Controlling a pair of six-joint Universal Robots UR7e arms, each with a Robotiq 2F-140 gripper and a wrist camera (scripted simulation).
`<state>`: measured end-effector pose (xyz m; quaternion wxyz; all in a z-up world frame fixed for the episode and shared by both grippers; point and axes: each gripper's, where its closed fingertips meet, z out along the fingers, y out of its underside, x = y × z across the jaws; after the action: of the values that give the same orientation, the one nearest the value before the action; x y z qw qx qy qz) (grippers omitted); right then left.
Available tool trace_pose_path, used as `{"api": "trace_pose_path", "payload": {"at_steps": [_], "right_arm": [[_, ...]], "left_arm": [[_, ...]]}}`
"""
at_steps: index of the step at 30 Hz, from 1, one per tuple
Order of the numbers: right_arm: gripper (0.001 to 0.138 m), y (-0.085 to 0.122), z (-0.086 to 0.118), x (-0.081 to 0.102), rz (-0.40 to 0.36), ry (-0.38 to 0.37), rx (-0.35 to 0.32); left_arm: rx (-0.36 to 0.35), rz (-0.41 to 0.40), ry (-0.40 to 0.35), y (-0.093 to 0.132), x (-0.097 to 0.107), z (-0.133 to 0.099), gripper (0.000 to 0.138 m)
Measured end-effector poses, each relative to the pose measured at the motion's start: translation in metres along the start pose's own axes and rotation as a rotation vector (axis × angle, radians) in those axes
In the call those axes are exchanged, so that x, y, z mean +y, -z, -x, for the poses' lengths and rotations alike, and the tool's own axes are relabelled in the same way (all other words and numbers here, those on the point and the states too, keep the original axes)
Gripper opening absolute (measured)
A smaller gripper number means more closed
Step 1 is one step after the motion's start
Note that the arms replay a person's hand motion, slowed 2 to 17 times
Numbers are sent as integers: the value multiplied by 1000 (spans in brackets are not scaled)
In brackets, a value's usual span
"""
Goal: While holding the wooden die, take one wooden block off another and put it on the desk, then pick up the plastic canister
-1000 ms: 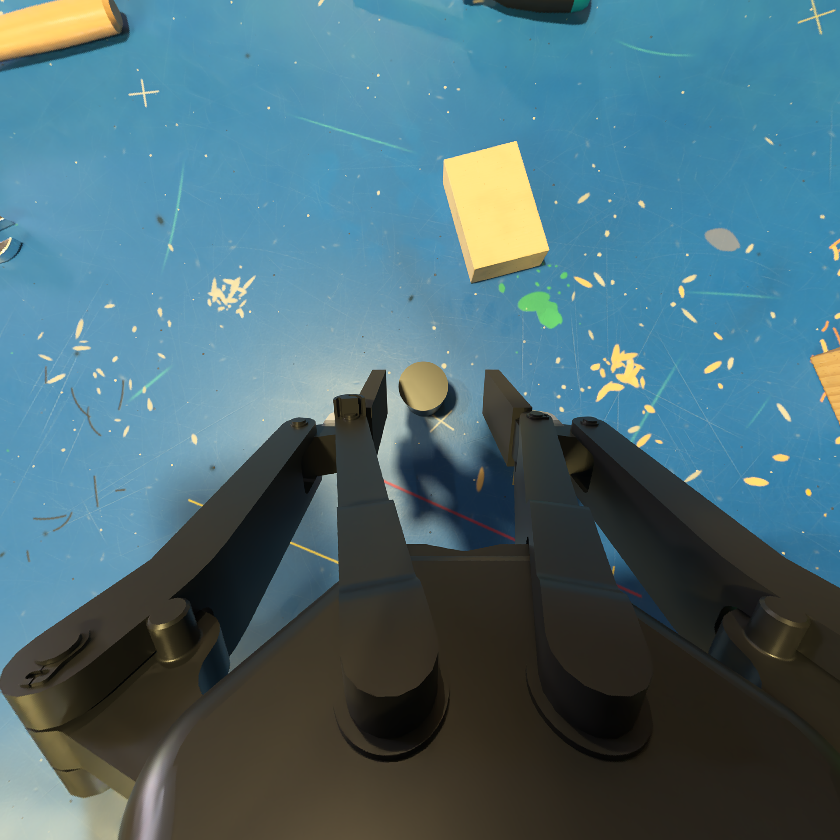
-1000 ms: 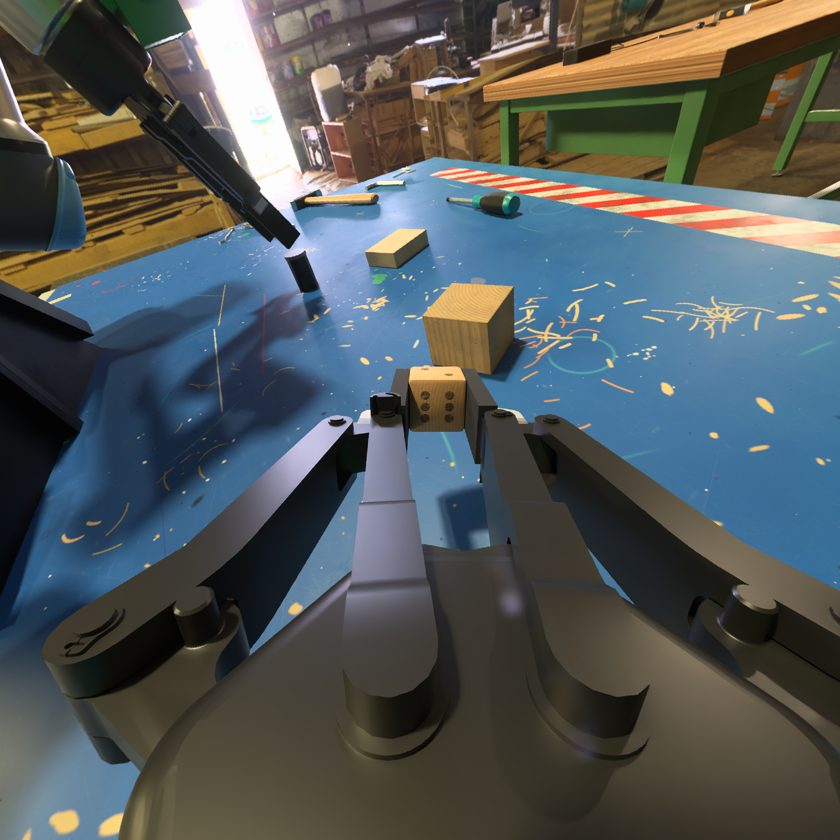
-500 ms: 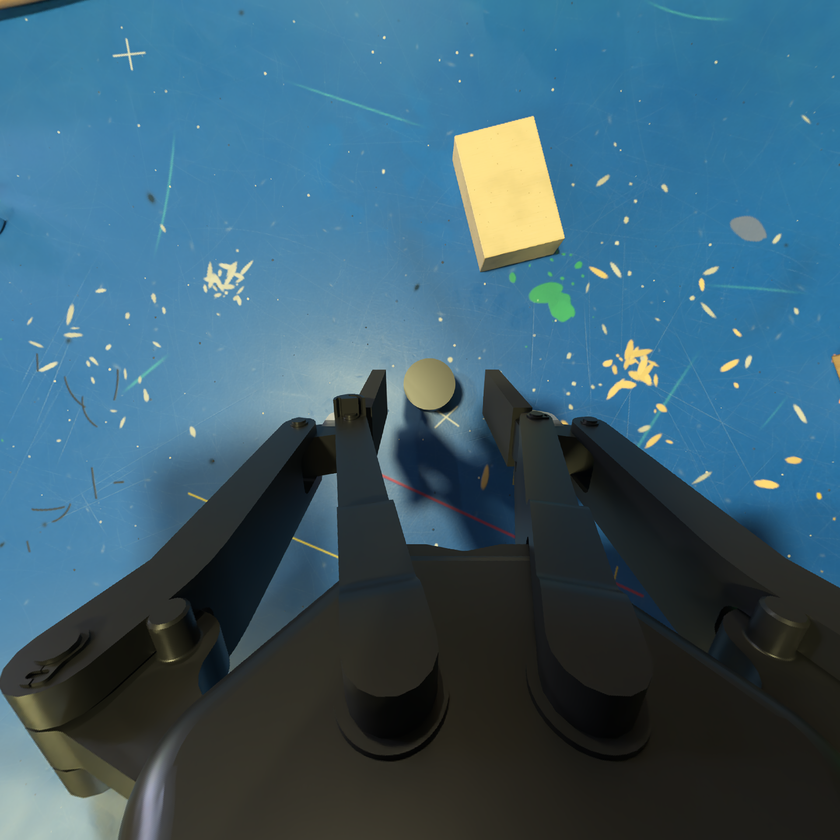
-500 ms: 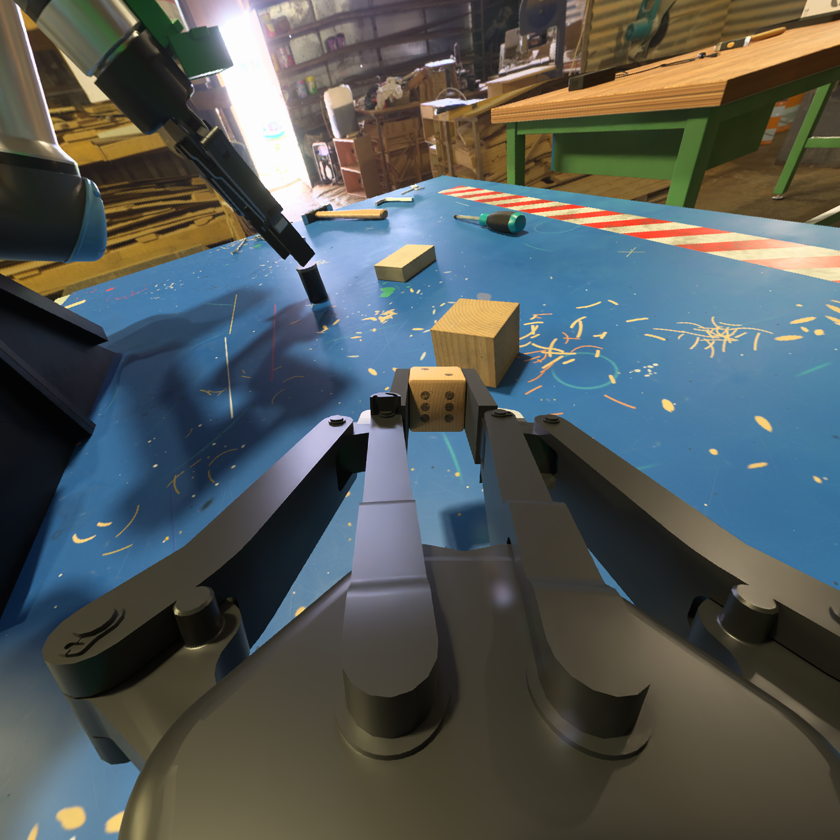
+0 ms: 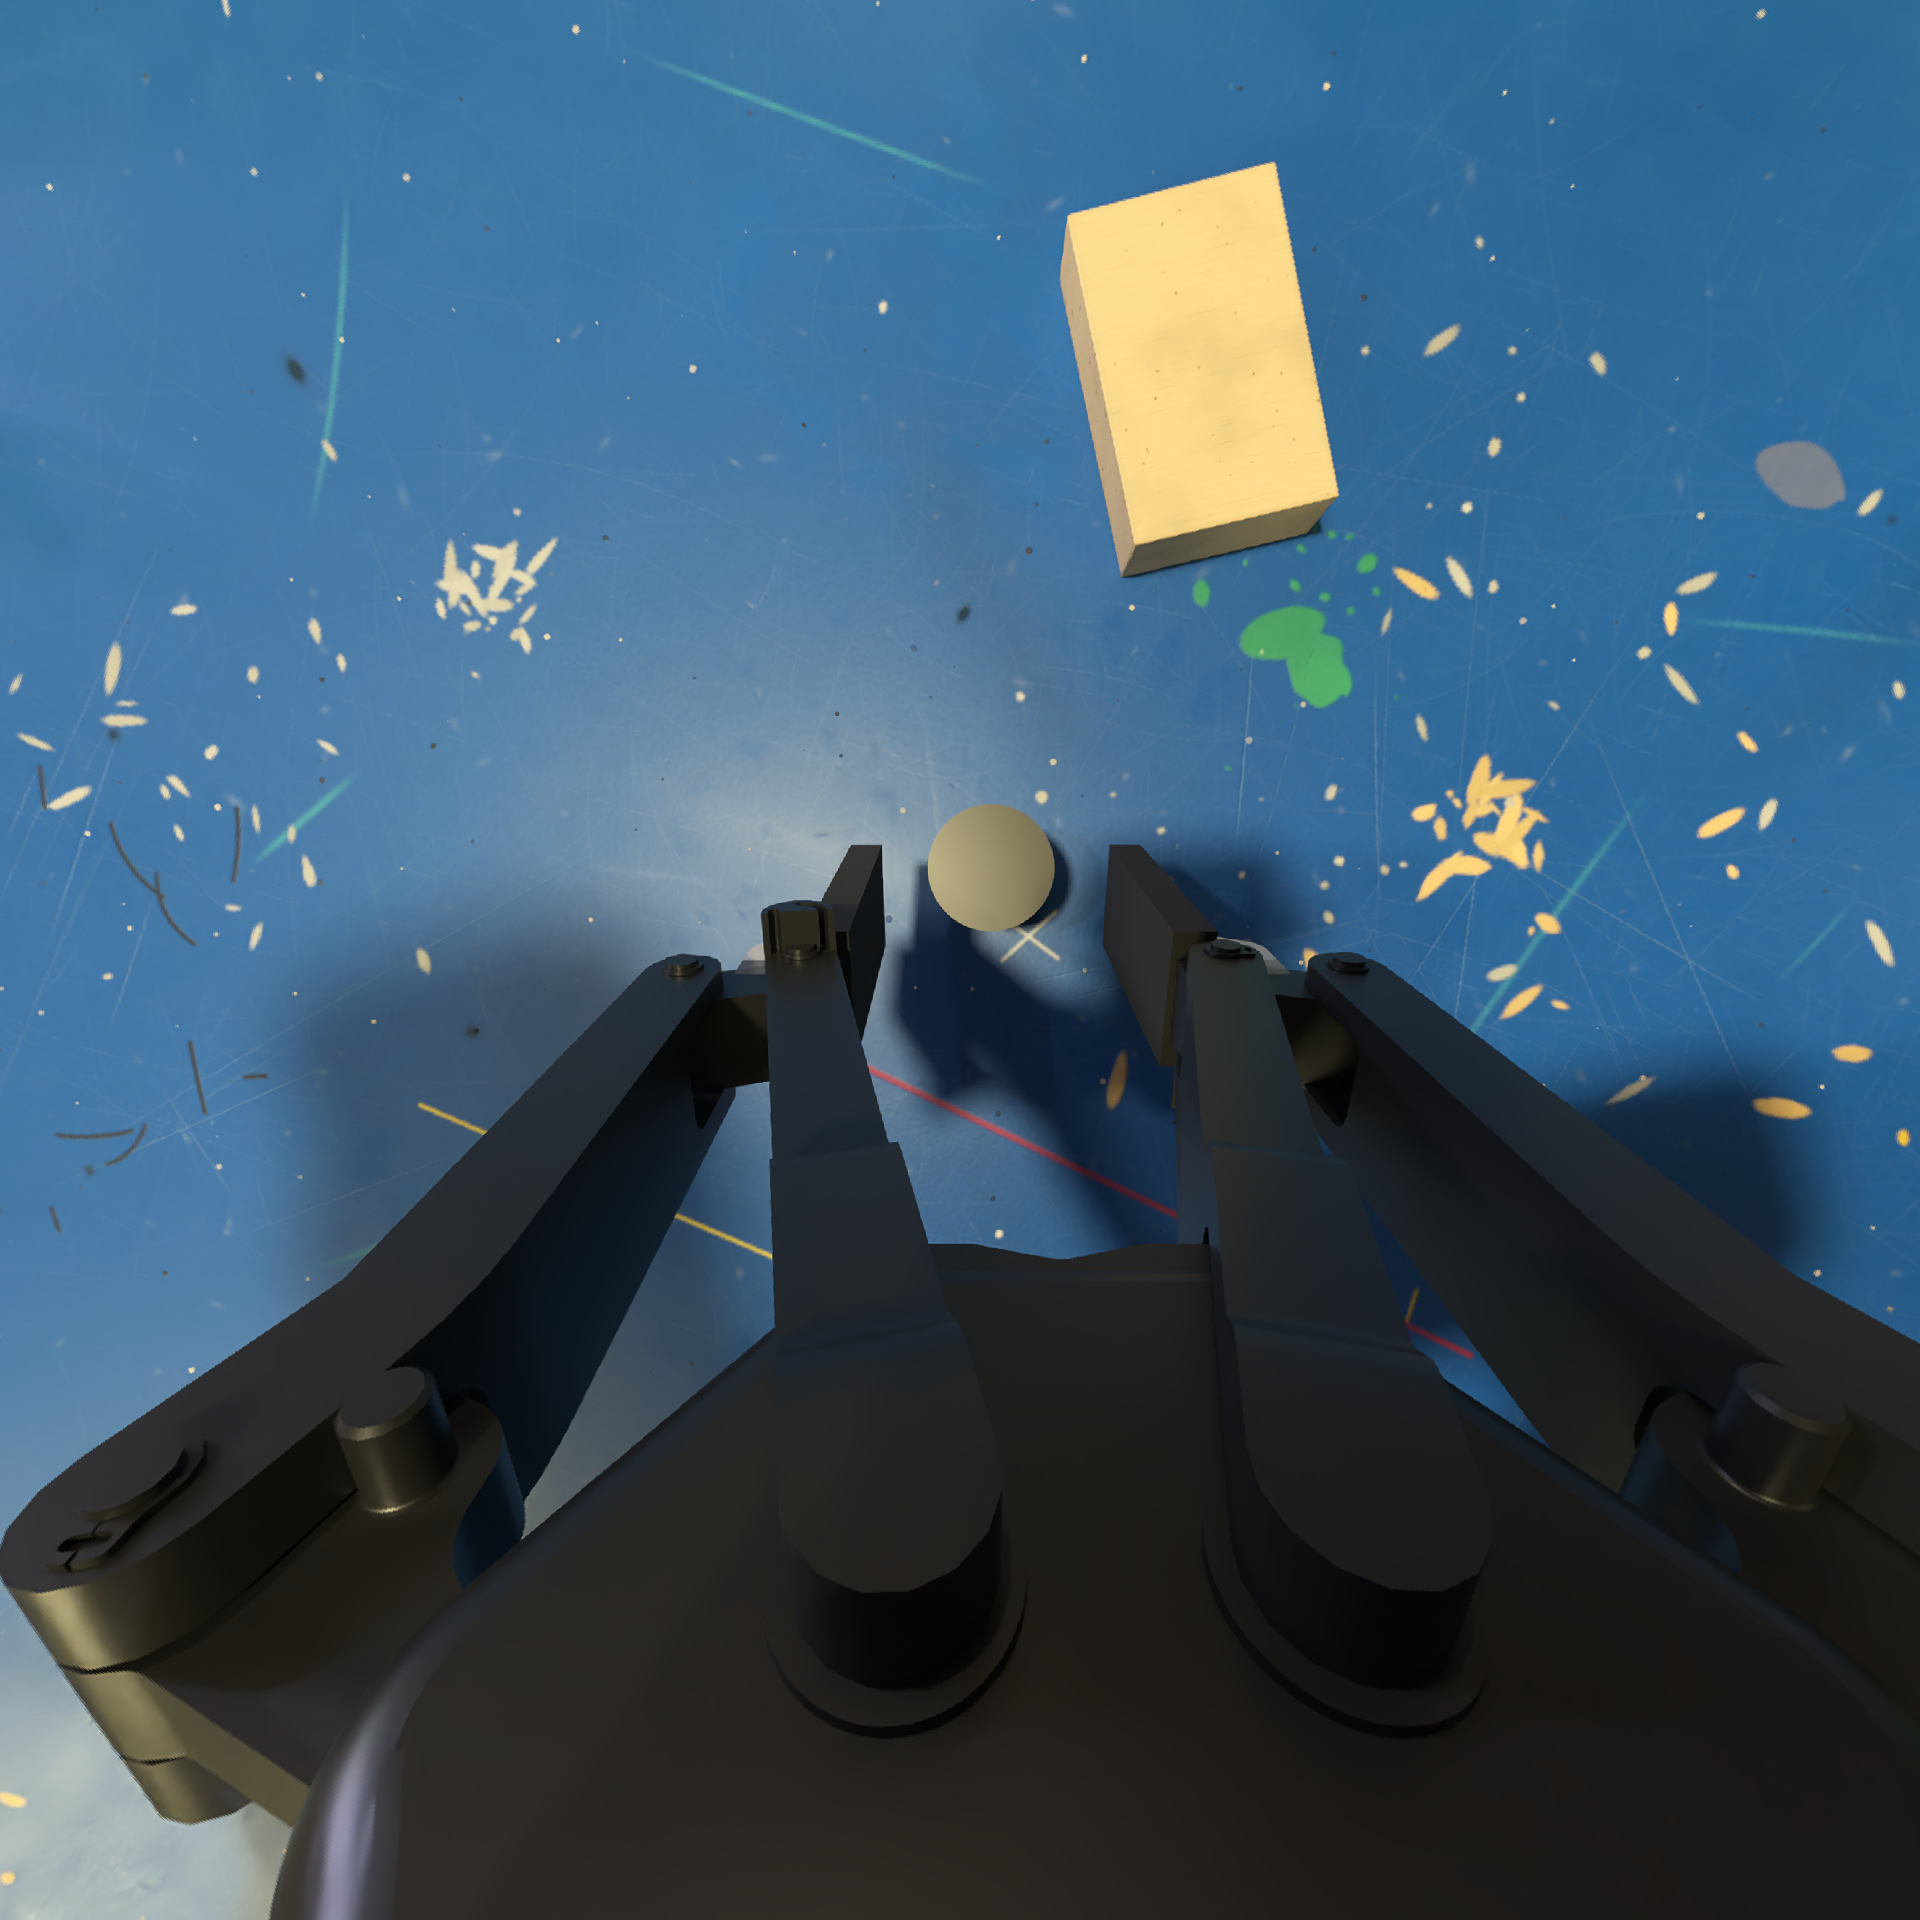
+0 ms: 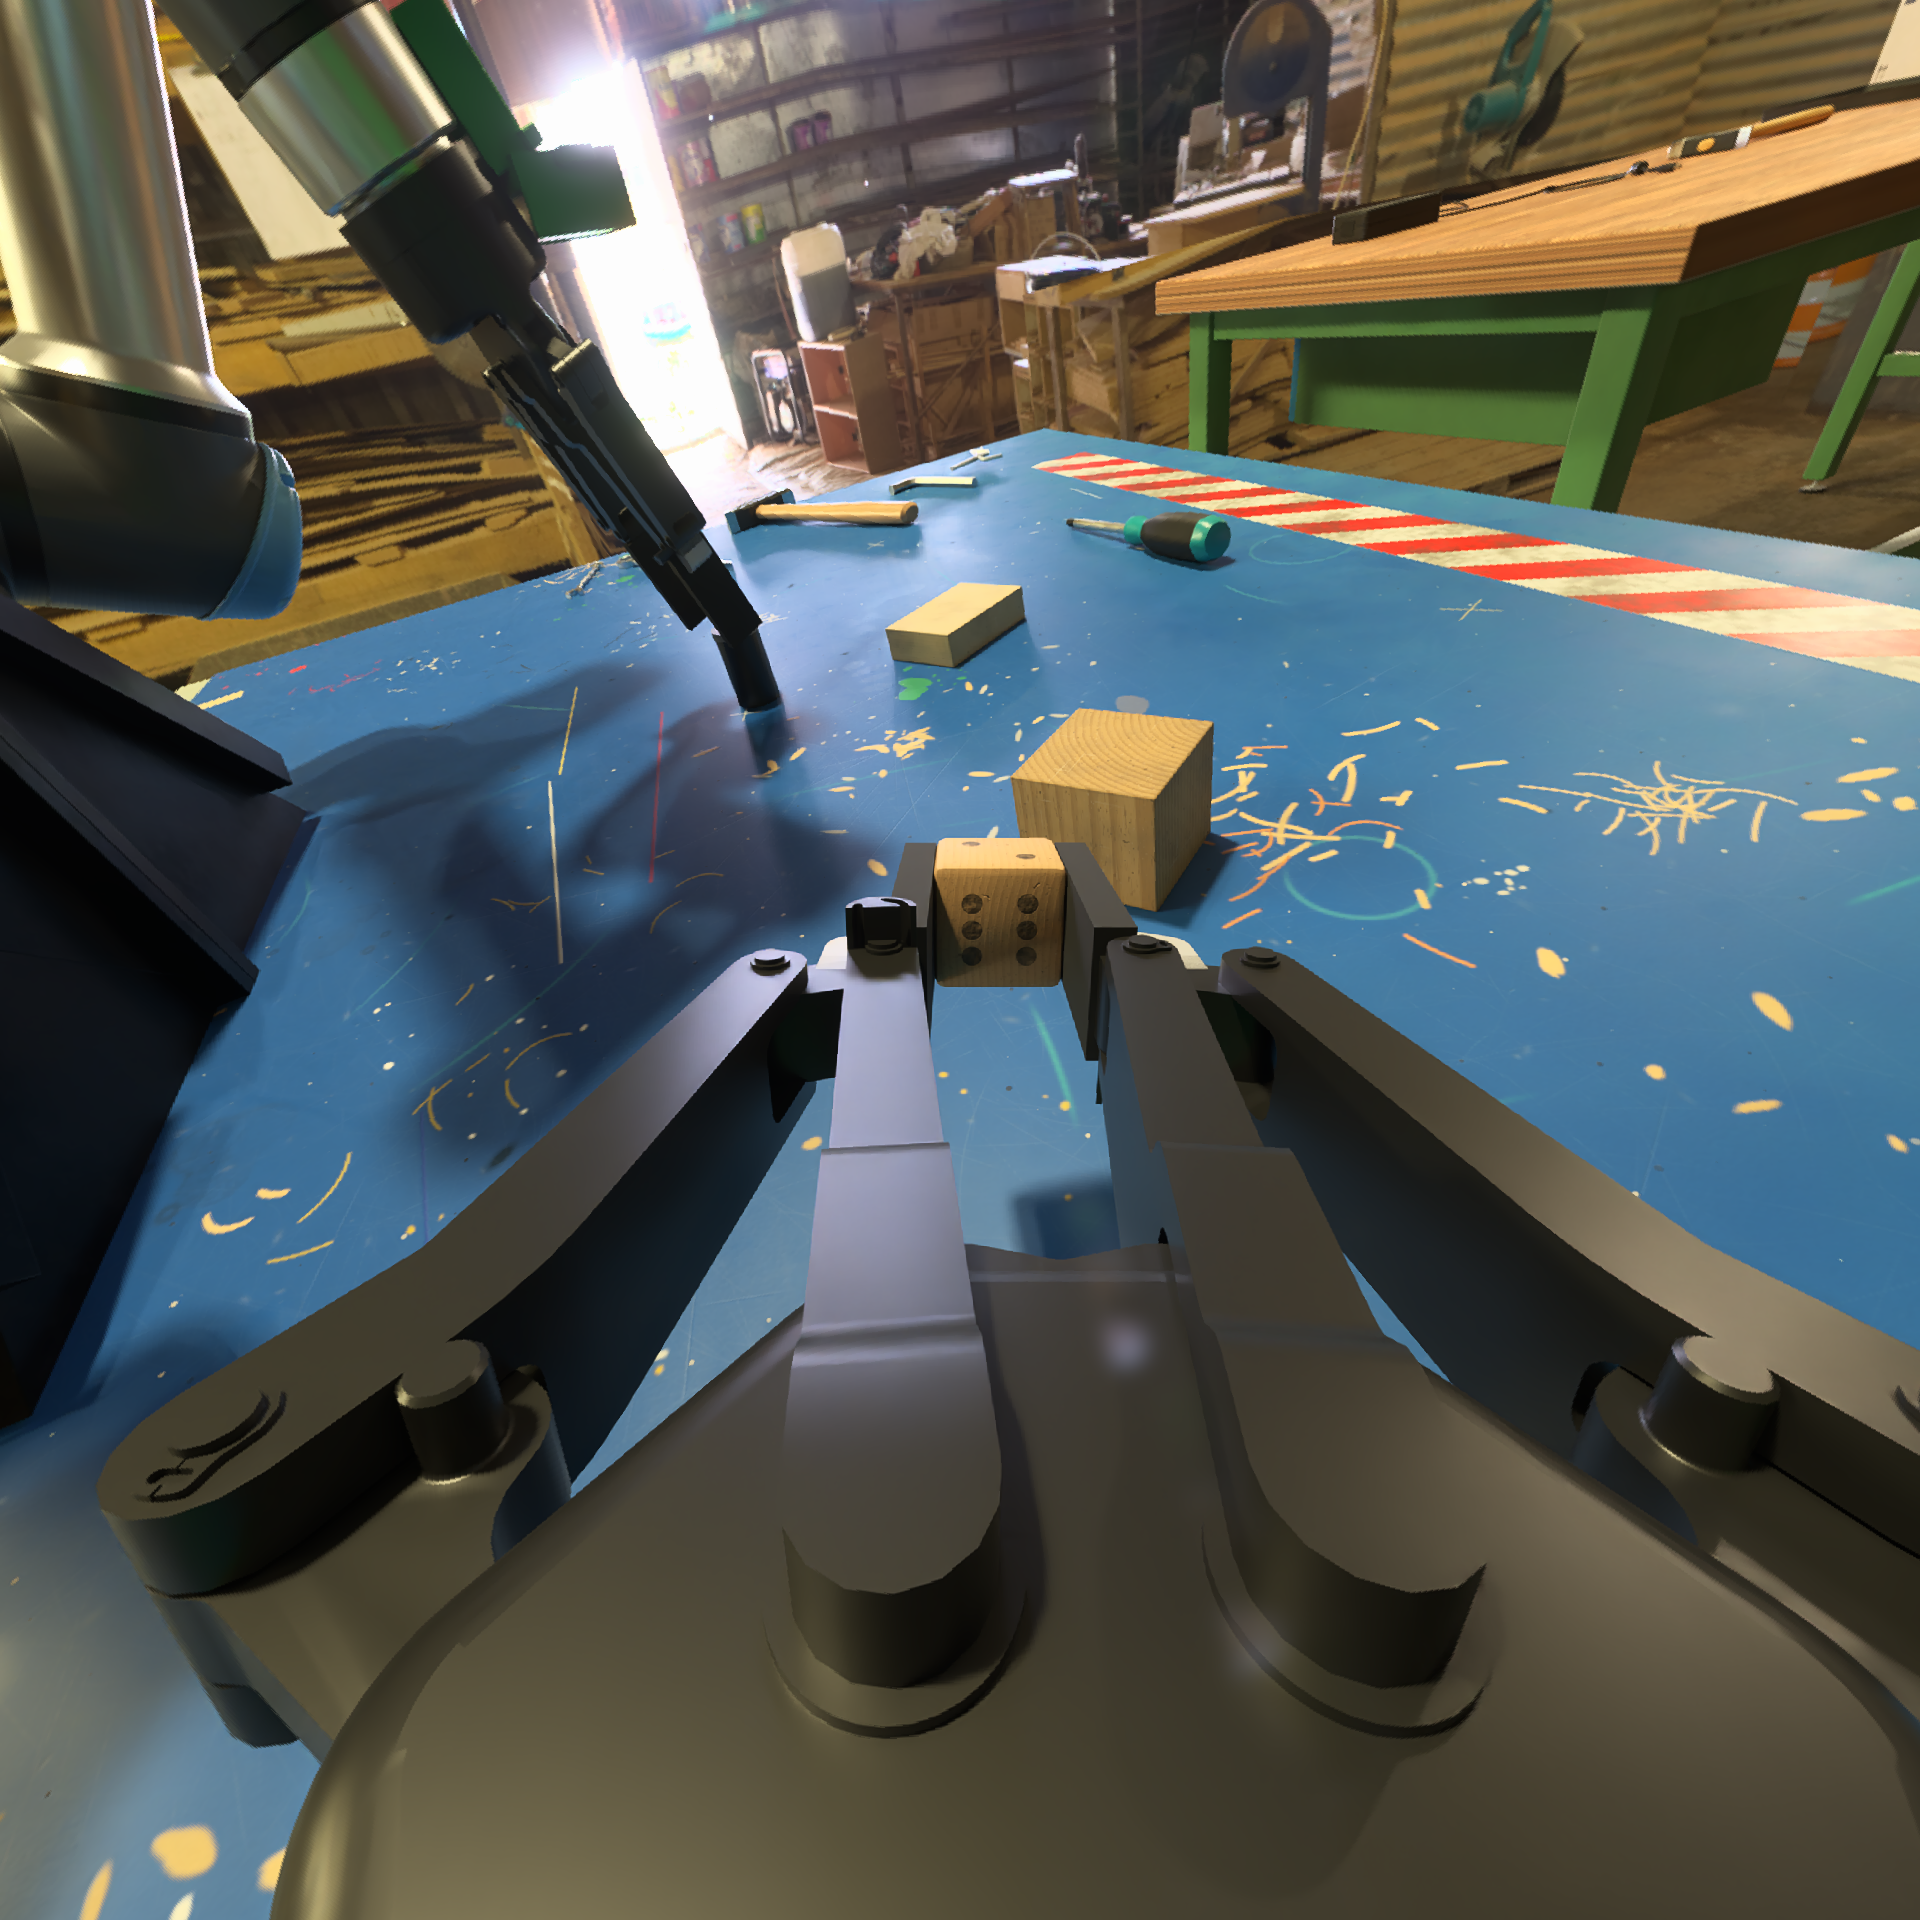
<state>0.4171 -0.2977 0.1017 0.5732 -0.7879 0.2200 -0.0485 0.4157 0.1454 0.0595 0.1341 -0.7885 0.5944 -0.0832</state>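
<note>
My right gripper (image 6: 1000, 914) is shut on the wooden die (image 6: 997, 912) and holds it above the blue desk (image 6: 1455, 987). A wooden cube block (image 6: 1117, 795) stands on the desk just beyond it. A flat pale wooden block (image 6: 954, 621) lies farther back, apart from the cube; it also shows in the left wrist view (image 5: 1200, 364). The dark plastic canister (image 6: 750, 670) stands upright at the left. In the left wrist view my left gripper (image 5: 992, 883) is open, pointing down, with the canister's round top (image 5: 989, 868) between its fingers and gaps on both sides.
A hammer (image 6: 826, 511), a screwdriver (image 6: 1169, 535) and a small metal part (image 6: 935, 483) lie at the desk's far side. A red-and-white striped band (image 6: 1507, 556) runs along the right edge. A dark slab (image 6: 114, 862) rises at the left. Shavings litter the desk.
My left gripper has come down over the canister, which now sits between its open fingers. The right gripper has shifted slightly with the die still held.
</note>
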Motion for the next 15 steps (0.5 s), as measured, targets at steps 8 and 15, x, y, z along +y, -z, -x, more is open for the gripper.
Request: {"api": "trace_pose_path", "payload": {"at_steps": [8,15], "right_arm": [[30,1,2,-3,-6,13,-11],[30,1,3,-5,-12,20,-19]], "left_arm": [[-3,43,7,-7,2,0,57],[-1,71,19,-13,2,0,54]]}}
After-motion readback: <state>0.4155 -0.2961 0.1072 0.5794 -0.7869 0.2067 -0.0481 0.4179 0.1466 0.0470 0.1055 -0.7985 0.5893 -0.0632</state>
